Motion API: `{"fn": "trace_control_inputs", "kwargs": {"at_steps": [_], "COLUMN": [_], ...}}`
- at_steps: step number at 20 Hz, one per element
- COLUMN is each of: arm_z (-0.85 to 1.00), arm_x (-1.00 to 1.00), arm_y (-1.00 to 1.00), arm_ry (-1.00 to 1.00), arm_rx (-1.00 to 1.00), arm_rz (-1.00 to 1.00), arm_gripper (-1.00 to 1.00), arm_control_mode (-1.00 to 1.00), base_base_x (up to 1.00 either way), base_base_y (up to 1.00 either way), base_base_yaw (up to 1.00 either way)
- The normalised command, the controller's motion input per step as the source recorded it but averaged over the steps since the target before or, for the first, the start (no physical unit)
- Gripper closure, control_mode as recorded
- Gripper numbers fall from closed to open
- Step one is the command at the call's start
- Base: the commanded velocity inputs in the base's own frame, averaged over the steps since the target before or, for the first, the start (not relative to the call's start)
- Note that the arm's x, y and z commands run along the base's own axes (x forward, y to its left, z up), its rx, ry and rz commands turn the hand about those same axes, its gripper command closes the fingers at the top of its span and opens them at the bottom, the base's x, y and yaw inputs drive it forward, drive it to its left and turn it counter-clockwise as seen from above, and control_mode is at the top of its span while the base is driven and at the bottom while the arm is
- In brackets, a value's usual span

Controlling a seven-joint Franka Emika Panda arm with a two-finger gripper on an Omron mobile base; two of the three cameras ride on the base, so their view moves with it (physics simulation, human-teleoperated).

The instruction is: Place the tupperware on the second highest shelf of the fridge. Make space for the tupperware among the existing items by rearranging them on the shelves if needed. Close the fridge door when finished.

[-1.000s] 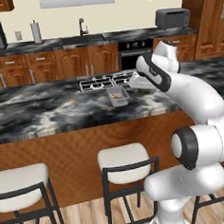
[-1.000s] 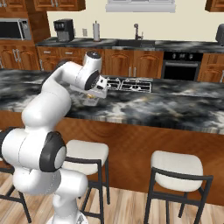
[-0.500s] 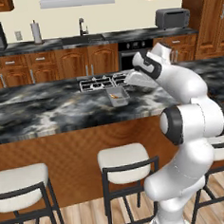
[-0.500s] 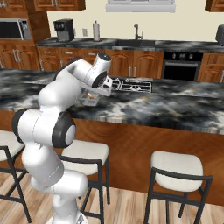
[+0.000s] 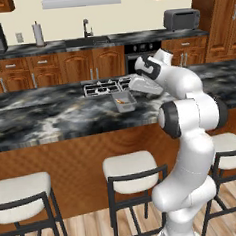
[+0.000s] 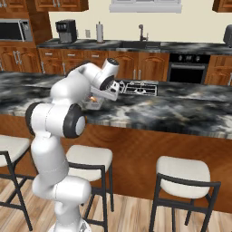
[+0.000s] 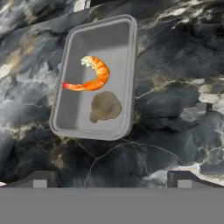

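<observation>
Clear plastic box with the shrimp is lying flat on the black marble counter, just in front of the stovetop. You're hovering the gripper above it with the jaws spread wide, pinching nothing. The counter is bare on all sides of the box, so you're getting free room to come down, likely across its short sides.

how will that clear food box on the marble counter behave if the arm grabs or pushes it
The box looks like a stiff, shallow tray, so it probably keeps its shape. It holds only a shrimp and a brown lump, so it is likely light. On the glossy counter it would probably slide, not tip.
</observation>
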Motion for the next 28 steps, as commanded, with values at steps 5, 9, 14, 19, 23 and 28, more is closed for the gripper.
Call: {"fn": "trace_control_inputs", "kwargs": {"at_steps": [5,9,14,19,23,28], "arm_z": [-0.33,0.0,0.0,-0.11,-0.23,-0.25], "arm_x": [0.3,0.0,0.19,0.38,0.3,0.23], "arm_y": [0.0,0.0,0.0,0.0,0.01,0.04], "arm_ry": [0.14,0.02,0.0,0.04,0.04,0.03], "arm_rx": [-0.1,-0.07,0.0,-0.02,-0.03,-0.05], "arm_rz": [0.0,0.0,0.0,0.0,0.0,0.0], "arm_gripper": [-1.0,-1.0,-1.0,-1.0,-1.0,-1.0], "arm_control_mode": [-1.0,-1.0,-1.0,-1.0,-1.0,-1.0], "base_base_x": [0.0,0.0,0.0,0.0,0.0,0.0], "base_base_y": [0.0,0.0,0.0,0.0,0.0,0.0], "base_base_yaw": [0.0,0.0,0.0,0.0,0.0,0.0]}}
